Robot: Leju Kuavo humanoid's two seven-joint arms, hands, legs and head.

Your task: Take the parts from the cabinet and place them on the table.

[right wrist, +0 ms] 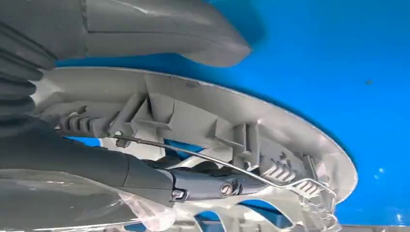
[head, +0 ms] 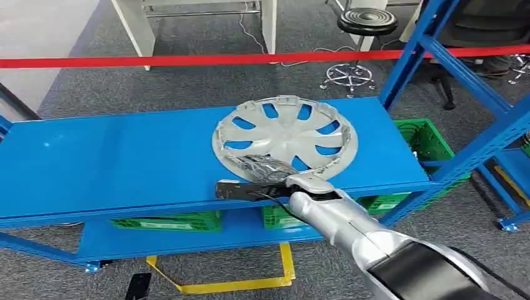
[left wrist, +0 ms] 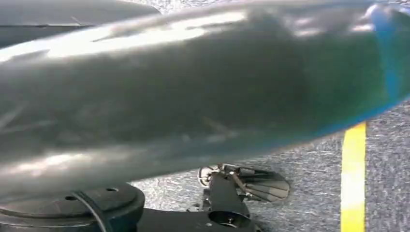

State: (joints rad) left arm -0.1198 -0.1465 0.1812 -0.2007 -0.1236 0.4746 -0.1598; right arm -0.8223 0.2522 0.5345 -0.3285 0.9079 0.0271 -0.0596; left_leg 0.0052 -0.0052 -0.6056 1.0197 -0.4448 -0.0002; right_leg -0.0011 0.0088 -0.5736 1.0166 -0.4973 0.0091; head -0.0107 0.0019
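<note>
Blue shelf (head: 112,156) carries a light, stiff plastic hubcap (head: 294,128); the right hand (head: 265,167) grips its near rim.

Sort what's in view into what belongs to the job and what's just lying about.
Job: silver wheel cover, right hand gripping its near rim, blue shelf under it.
Lying about: green crates, black stool, red barrier tape, yellow floor tape.
</note>
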